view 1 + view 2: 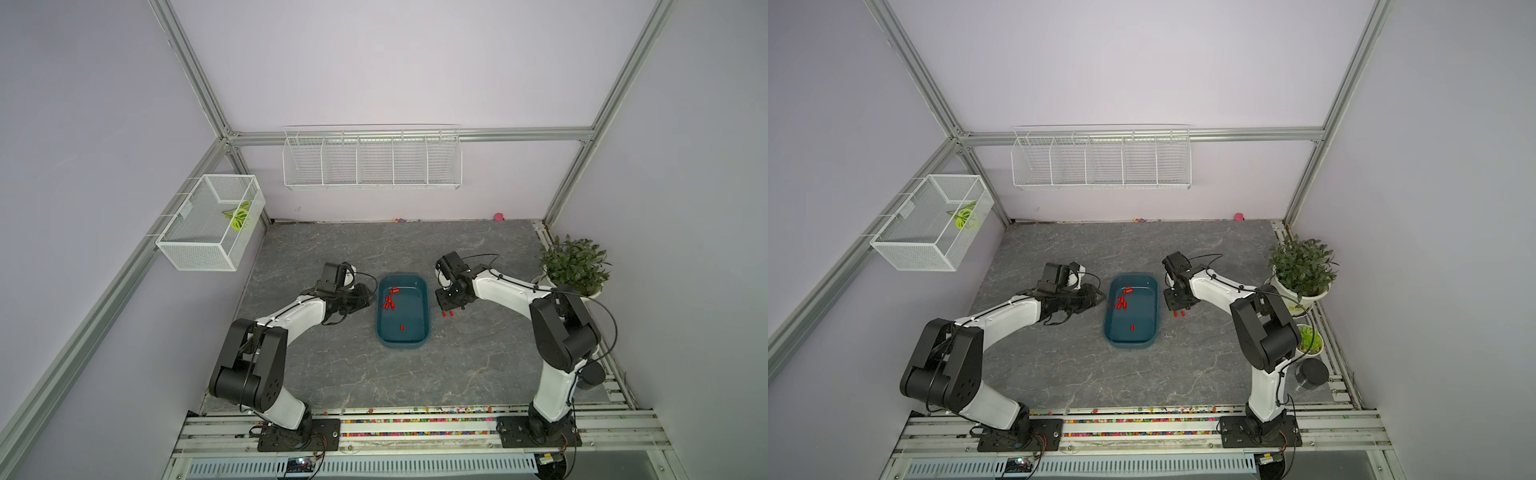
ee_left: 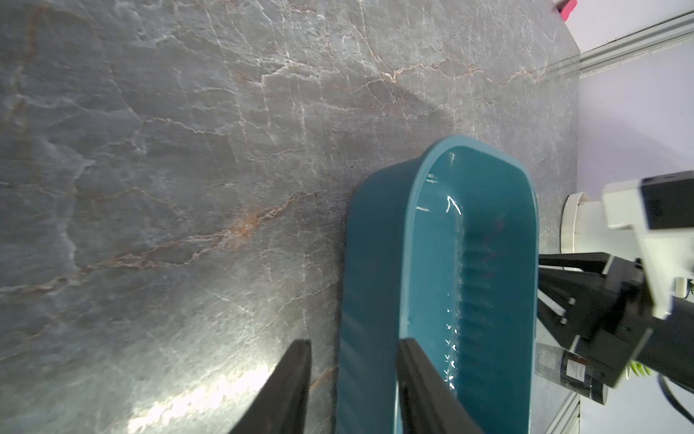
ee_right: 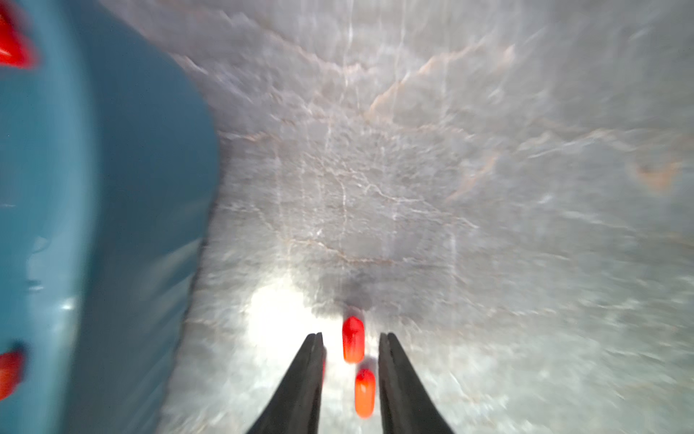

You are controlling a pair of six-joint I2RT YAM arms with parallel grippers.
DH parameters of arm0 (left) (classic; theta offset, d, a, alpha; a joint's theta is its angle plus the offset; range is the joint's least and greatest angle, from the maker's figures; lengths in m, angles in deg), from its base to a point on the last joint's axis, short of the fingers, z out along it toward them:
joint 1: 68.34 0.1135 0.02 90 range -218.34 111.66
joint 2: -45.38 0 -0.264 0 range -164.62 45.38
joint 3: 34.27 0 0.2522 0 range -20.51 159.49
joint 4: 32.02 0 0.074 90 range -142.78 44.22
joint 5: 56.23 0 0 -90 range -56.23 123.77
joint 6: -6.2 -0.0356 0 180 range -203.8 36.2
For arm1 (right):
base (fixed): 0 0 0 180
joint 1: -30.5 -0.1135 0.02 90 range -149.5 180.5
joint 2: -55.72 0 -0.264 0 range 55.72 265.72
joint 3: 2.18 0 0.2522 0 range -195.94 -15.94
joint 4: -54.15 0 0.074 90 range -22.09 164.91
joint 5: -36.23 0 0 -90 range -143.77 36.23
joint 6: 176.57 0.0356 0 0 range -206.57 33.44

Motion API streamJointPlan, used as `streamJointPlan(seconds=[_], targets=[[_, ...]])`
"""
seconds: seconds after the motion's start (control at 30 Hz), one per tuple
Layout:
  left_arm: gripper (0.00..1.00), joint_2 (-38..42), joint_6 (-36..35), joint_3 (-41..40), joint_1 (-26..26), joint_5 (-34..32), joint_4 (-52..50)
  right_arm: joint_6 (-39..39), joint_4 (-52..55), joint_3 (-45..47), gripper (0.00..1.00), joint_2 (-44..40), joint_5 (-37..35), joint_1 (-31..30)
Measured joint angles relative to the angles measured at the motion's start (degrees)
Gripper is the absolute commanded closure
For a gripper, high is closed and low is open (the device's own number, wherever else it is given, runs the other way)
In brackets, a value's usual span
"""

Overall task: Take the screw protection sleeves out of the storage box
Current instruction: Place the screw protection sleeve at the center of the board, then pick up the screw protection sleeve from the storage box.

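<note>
Right pincer [image 3: 351, 334] jaws apart, 2 blurred screw protection sleeves [image 3: 353, 342] between.

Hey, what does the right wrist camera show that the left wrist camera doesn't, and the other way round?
Only the right wrist view shows screw protection sleeves. Two lie on the table between the open fingers of the right gripper, and blurred red ones sit inside the storage box. Only the left wrist view shows the left gripper, its fingers straddling the box's wall, and the right arm beyond the box. Both show the teal storage box and the grey marbled table.
</note>
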Motion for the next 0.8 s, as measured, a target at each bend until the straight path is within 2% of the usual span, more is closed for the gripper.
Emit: streamJointPlan(seconds=[0.23, 0.53, 0.8], targets=[[0.55, 0.0, 0.0, 0.0, 0.0, 0.0, 0.0, -0.5, 3.1, -4.2, 0.67, -3.9, -1.2, -0.7], [0.55, 0.0, 0.0, 0.0, -0.1, 0.0, 0.0, -1.0, 8.2, -12.6, 0.67, -4.3, -2.8, -7.5], [0.55, 0.0, 0.0, 0.0, -0.1, -0.3, 0.0, -0.4, 8.5, -17.1, 0.66, -3.8, 0.8, -11.1]])
